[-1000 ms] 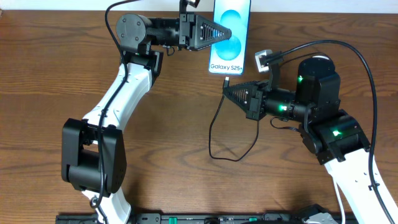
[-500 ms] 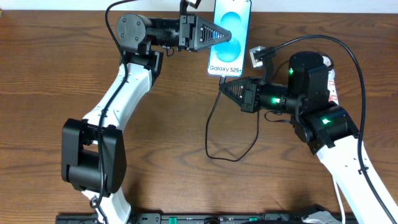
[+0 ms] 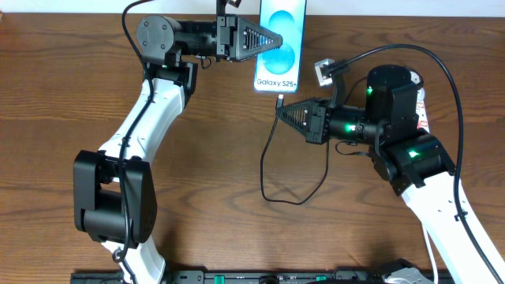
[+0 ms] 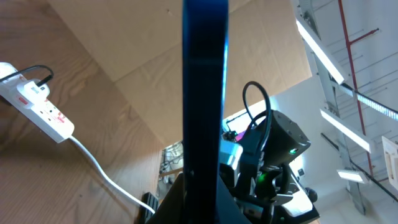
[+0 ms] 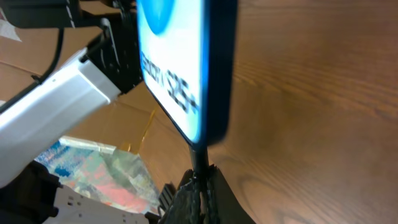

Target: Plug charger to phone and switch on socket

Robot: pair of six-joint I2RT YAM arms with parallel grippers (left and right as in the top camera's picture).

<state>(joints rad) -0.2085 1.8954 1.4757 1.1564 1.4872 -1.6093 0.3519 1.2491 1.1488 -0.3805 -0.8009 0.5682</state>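
Note:
My left gripper [image 3: 278, 41] is shut on the phone [image 3: 281, 20] and holds it above the table's far edge, "Galaxy S25" end towards my right arm. The left wrist view shows the phone edge-on [image 4: 204, 93] between the fingers [image 4: 202, 202]. My right gripper [image 3: 282, 110] is shut on the charger's black connector [image 3: 281, 100], whose tip is just short of the phone's bottom edge. In the right wrist view the connector [image 5: 198, 155] rises from the fingers [image 5: 200, 186] towards the phone [image 5: 180, 62]. The cable [image 3: 267, 177] loops over the table. The white socket [image 4: 43, 109] lies on the table with a white plug in it.
The socket's thick white cord [image 4: 93, 165] runs across the wood. In the overhead view a bit of the socket [image 3: 423, 102] shows behind my right arm. A small white block [image 3: 323, 71] sits near the right wrist. The brown wooden table [image 3: 205, 181] lies below.
My right gripper moved slightly left with the connector towards the phone's bottom edge. My left gripper then shifted the phone a little to the left.

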